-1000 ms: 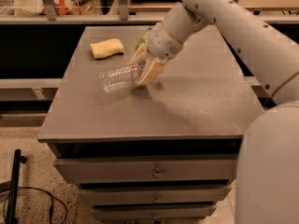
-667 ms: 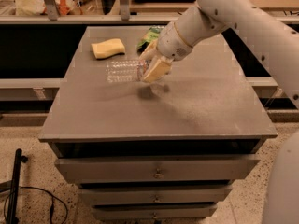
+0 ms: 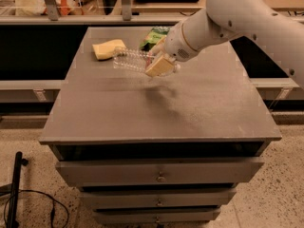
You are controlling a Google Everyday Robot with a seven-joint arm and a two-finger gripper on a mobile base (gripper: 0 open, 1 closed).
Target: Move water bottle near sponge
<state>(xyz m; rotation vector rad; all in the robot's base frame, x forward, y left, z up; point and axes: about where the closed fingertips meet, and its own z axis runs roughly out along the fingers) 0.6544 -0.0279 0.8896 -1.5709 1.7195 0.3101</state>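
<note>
The water bottle (image 3: 129, 60) is clear ribbed plastic and lies roughly level in the air above the grey table top (image 3: 156, 103), its base pointing left. My gripper (image 3: 156, 61), with pale yellow fingers (image 3: 159, 66), is shut on the bottle's neck end and holds it clear of the table. The sponge (image 3: 109, 49), a pale yellow block, lies on the table at the back left, just left of and behind the bottle's base. The bottle's cap and label are hidden by the fingers.
A crinkled green snack bag (image 3: 156, 34) lies at the back of the table behind the gripper. The table is a drawer cabinet (image 3: 159, 175). A shelf with clutter runs behind it. A black cable (image 3: 33, 198) lies on the floor at left.
The gripper has lifted the bottle off the table and carried it toward the back, nearer the sponge. The bottle now hangs in the air.
</note>
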